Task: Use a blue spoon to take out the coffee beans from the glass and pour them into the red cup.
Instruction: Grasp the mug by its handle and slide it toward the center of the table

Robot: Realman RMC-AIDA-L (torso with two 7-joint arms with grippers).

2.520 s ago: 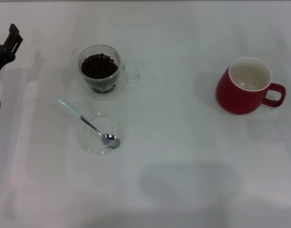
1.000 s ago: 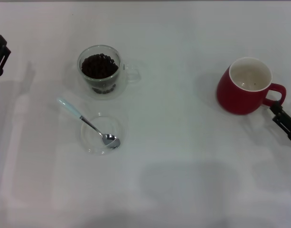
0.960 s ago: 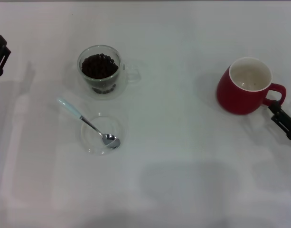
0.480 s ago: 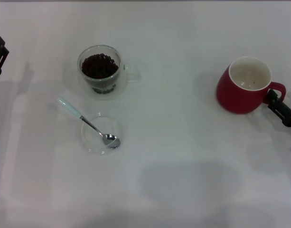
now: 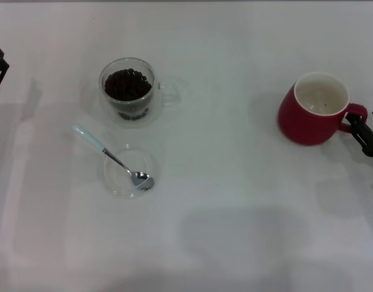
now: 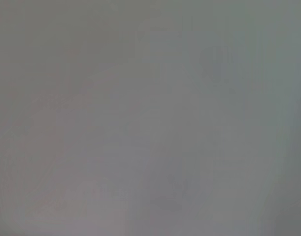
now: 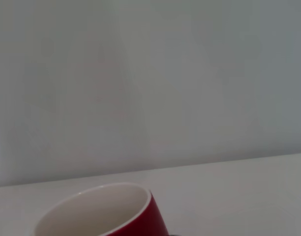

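Best to take the light, stiff, slippery blue spoon point(image 5: 107, 154) by its pale handle; right hand point(image 5: 367, 132) beside red cup point(image 5: 313, 109) is open.

No text, label, brand, number or sign can be read in any of the views. The red cup point(image 5: 312, 111), the glass point(image 5: 129, 91) and the blue spoon point(image 5: 112, 157) all show plain, unmarked surfaces, and so does the white table point(image 5: 235, 201) beneath them.
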